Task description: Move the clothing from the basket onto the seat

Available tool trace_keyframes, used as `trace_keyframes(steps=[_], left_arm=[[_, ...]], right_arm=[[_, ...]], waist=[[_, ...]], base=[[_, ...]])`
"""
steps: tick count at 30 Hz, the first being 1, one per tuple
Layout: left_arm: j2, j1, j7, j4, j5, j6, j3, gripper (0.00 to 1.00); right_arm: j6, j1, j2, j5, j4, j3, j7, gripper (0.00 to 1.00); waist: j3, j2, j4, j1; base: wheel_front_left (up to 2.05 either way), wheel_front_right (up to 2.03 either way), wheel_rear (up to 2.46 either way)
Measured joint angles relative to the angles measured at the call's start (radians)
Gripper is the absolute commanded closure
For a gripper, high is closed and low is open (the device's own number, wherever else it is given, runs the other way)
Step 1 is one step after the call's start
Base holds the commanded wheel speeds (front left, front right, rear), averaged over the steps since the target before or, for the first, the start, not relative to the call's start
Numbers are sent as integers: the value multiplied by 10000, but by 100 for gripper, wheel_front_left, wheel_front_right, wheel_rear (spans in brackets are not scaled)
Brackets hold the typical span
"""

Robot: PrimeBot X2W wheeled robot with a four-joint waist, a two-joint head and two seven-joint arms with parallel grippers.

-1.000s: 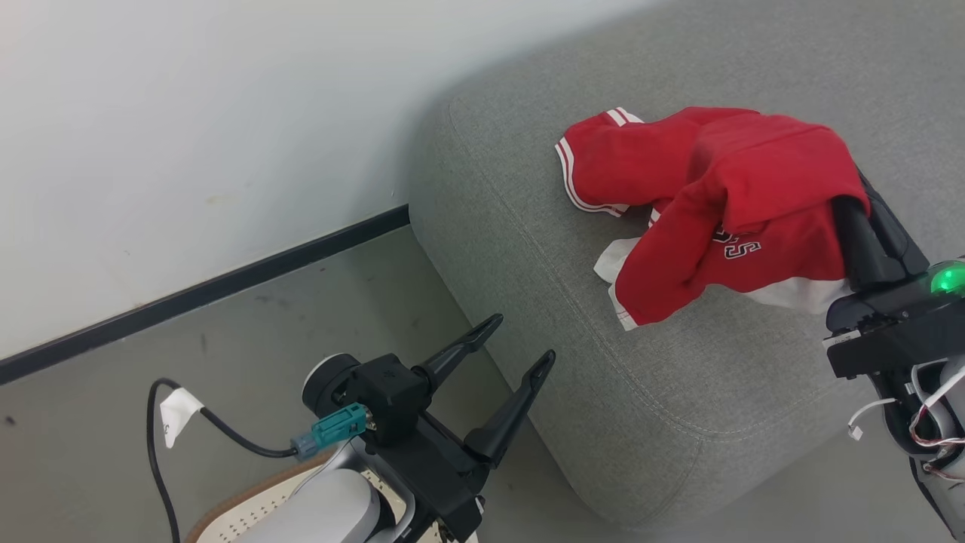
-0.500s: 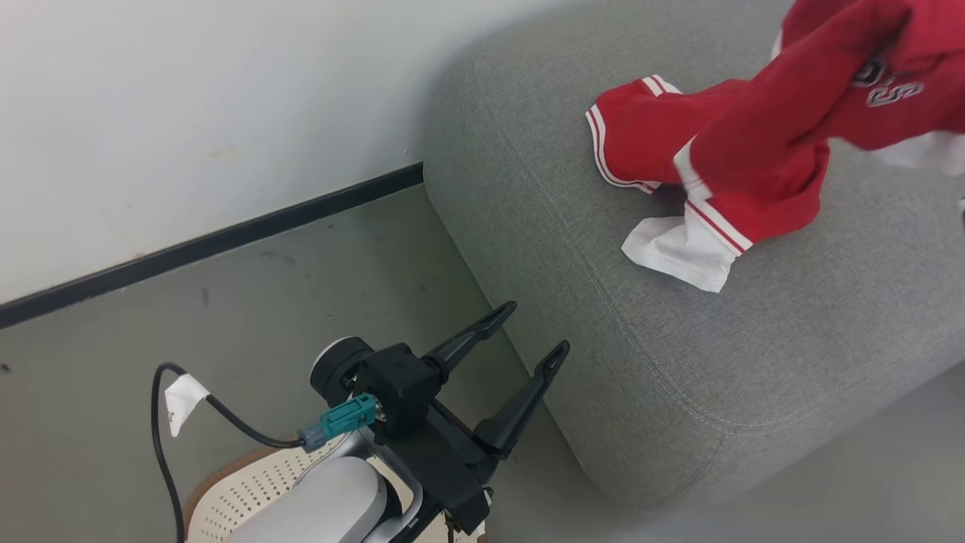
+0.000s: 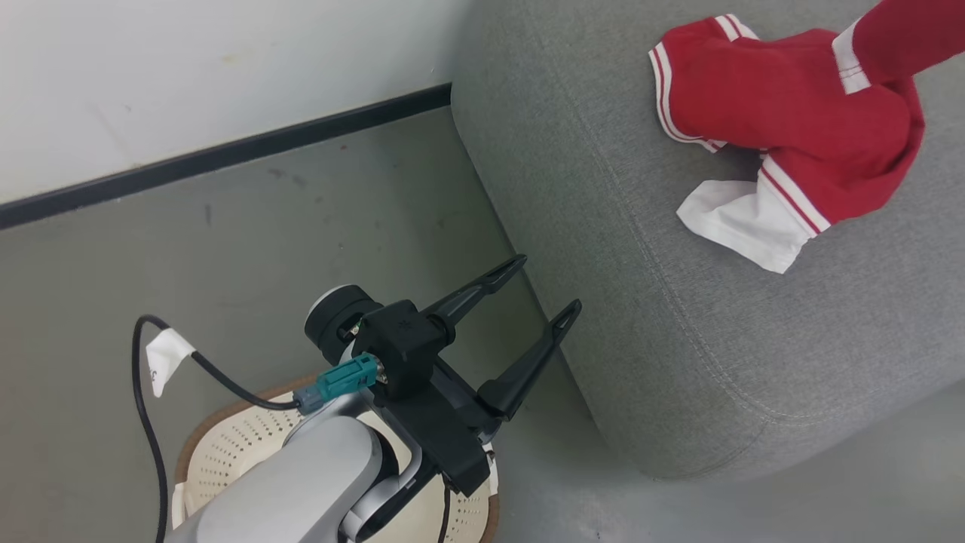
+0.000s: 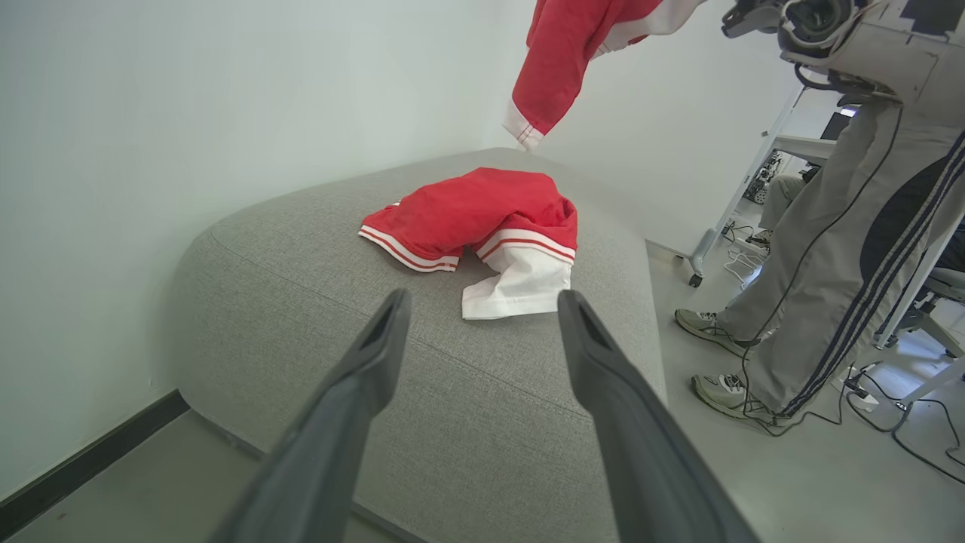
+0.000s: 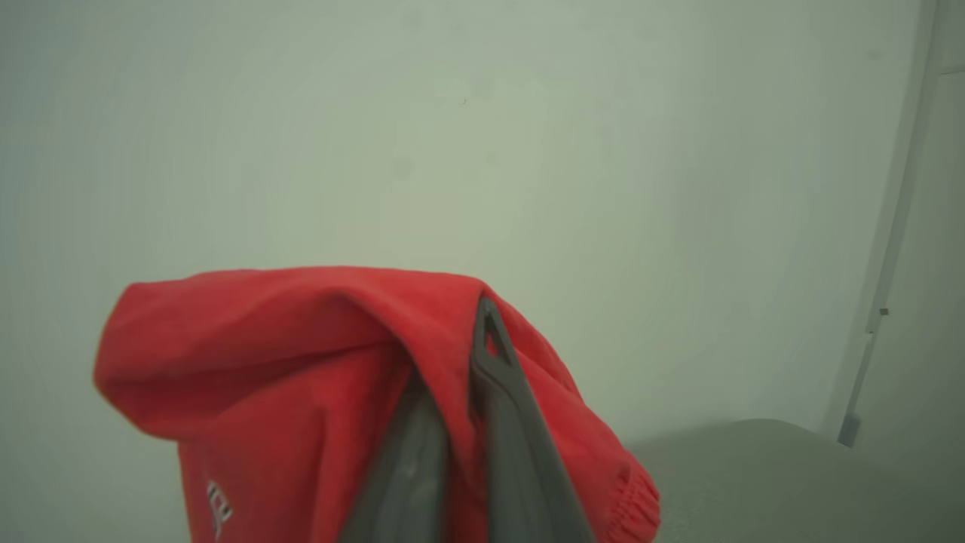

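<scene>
The placing step is judged to be in hand. A fold of red clothing is pinched between the closed fingers of the right gripper and is held up above the seat. In the left wrist view a red sleeve with a white cuff is seen hanging in the air over it. More red and white cloth is lying on the seat top near its corner; whether it is the same garment cannot be told. The left gripper is spread wide and empty beside the seat, above the basket, whose inside is largely hidden by the arm. Next, the held cloth is to be lowered onto the seat and the fingers parted, well in from the edge.
</scene>
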Motion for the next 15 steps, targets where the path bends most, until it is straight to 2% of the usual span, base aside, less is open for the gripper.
trace_keyframes(steps=[6, 15], left_arm=[[107, -388, 226, -111, 88, -2, 54, 0], [240, -639, 351, -190, 267, -8, 176, 0]], right_arm=[[6, -872, -514, -320, 1034, -355, -2, 100], [-21, -1762, -326, -706, 2355, -347, 0, 100]], waist=[[662, -1, 247, 0], [1511, 0, 676, 1]], base=[[0, 0, 0], [0, 0, 0]])
